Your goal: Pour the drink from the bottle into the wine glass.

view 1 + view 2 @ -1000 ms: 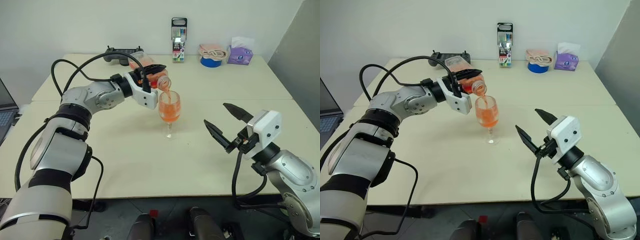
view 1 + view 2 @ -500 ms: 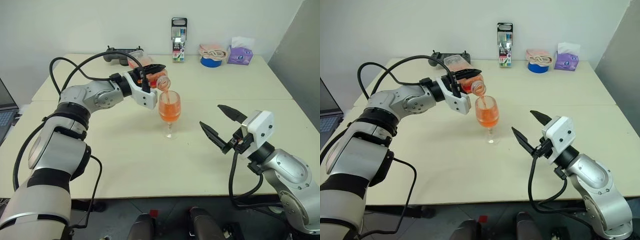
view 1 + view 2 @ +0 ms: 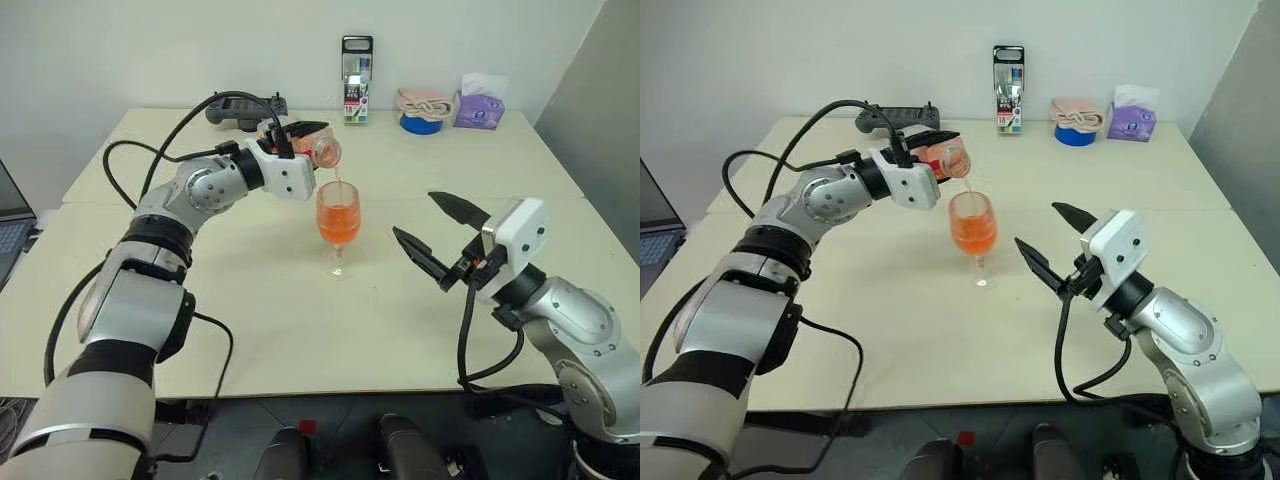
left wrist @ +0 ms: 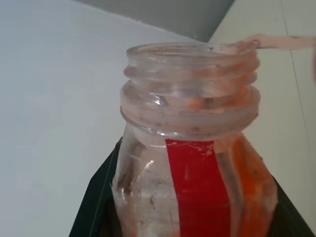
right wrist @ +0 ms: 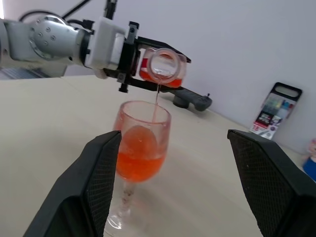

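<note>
You're nearly done: your left gripper, jaws clamped on the bottle, trickles the last drink into the wine glass at frame centre. Your right gripper waits at lower right, jaws wide and empty.

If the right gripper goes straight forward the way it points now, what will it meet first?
Most likely the wine glass: it stands between the open fingers of the right gripper in the right wrist view, though depth is hard to judge.

We see bright, even indoor light; soft shadows under the wine glass; the nearby bottle looks perhaps slightly blurred.
</note>
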`<state>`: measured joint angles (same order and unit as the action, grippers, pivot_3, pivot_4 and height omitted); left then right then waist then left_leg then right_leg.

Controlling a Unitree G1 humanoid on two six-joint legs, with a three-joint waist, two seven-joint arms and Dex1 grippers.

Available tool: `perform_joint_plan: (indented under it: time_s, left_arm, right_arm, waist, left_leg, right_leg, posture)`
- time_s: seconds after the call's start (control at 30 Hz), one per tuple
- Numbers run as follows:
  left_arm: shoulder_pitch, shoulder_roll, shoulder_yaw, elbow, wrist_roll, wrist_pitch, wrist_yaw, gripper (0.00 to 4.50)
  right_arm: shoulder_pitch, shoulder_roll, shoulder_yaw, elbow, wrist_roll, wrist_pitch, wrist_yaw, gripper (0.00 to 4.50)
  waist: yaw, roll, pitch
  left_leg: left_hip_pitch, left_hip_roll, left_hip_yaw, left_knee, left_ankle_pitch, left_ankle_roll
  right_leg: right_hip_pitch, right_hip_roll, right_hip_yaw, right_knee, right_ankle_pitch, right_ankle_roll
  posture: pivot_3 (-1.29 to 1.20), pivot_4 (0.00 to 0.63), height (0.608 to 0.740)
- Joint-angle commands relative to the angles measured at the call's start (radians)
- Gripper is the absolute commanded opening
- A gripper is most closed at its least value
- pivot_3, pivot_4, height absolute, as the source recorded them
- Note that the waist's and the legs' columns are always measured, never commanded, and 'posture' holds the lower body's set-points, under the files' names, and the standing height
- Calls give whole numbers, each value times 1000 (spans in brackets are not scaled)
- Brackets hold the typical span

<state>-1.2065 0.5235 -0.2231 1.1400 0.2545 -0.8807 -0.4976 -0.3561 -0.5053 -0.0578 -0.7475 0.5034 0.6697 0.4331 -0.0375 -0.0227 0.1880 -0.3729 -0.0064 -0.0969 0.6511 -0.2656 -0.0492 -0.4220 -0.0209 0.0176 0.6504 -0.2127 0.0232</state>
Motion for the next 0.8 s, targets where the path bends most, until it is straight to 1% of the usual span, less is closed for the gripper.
perform_joint_plan:
  time_s: [0.03, 0.13, 0.2, 0.3, 0.4, 0.47, 0.53, 0.6, 0.67, 0.8]
  left_arm:
    - [23, -14, 175, -100, -282, 267, -190, 1709]
    - [71, -15, 289, -181, -408, 557, -173, 1707]
    - [118, -4, 341, -244, -439, 687, -109, 1707]
    - [206, 8, 395, -363, -453, 829, -17, 1706]
    - [277, 5, 448, -451, -476, 940, 72, 1706]
    - [327, 6, 473, -500, -476, 976, 127, 1706]
    - [391, 9, 462, -555, -440, 973, 155, 1705]
    - [442, -6, 481, -594, -453, 979, 177, 1705]
    - [471, -24, 509, -614, -481, 995, 199, 1705]
    - [501, -34, 518, -630, -483, 995, 211, 1705]
  right_arm:
    - [-147, -24, -34, 11, 116, 124, -3, 3685]
    - [-299, -39, 4, 89, 125, 179, 10, 3685]
    - [-400, -45, 56, 163, 90, 202, 12, 3685]
    - [-520, -20, 90, 251, 119, 264, 30, 3685]
    - [-597, -2, 115, 310, 137, 319, 48, 3685]
    - [-638, 21, 111, 344, 154, 340, 57, 3685]
    - [-652, 28, 115, 362, 160, 336, 82, 3685]
    - [-658, 37, 127, 372, 161, 316, 117, 3685]
    - [-664, 42, 153, 380, 144, 293, 148, 3685]
    - [-671, 47, 171, 395, 126, 266, 181, 3685]
  waist:
    - [-2, 0, 0]
    - [-9, 0, 0]
    - [-13, 0, 0]
    - [-18, 0, 0]
    - [-17, 0, 0]
    - [-15, 0, 0]
    - [-11, 0, 0]
    - [-4, 0, 0]
    - [1, 0, 0]
    - [7, 0, 0]
  left_leg:
    - [0, 0, -1, 1, 0, 0]
    - [-1, 1, -3, 4, 0, 1]
    - [-1, 0, -3, 8, -1, 2]
    - [-1, 0, -4, 10, -2, 4]
    - [-2, 1, -6, 10, -2, 4]
    - [-3, 0, -7, 11, -2, 4]
    - [-4, 0, -7, 11, -2, 4]
    - [-4, 0, -7, 11, -2, 4]
    - [-4, 0, -7, 11, -2, 4]
    - [-5, 0, -7, 12, -2, 4]
  right_leg:
    - [0, 0, -1, 1, 0, 0]
    - [0, 1, -2, 4, 0, 0]
    - [-1, 1, -2, 7, 0, 0]
    - [-1, 1, -2, 9, 0, 0]
    - [-2, 1, -3, 10, 0, 0]
    - [-3, 1, -4, 10, 0, 0]
    - [-3, 0, -4, 11, 0, 0]
    - [-3, 0, -4, 10, 0, 0]
    - [-3, -1, -3, 10, 0, 0]
    - [-3, -1, -4, 10, 0, 0]
  posture:
    - [0, 150, 740]
    - [0, 150, 740]
    - [0, 150, 740]
    - [0, 150, 740]
    - [0, 150, 740]
    - [0, 150, 740]
    - [0, 150, 740]
    - [0, 150, 740]
    - [0, 150, 740]
    - [0, 150, 740]
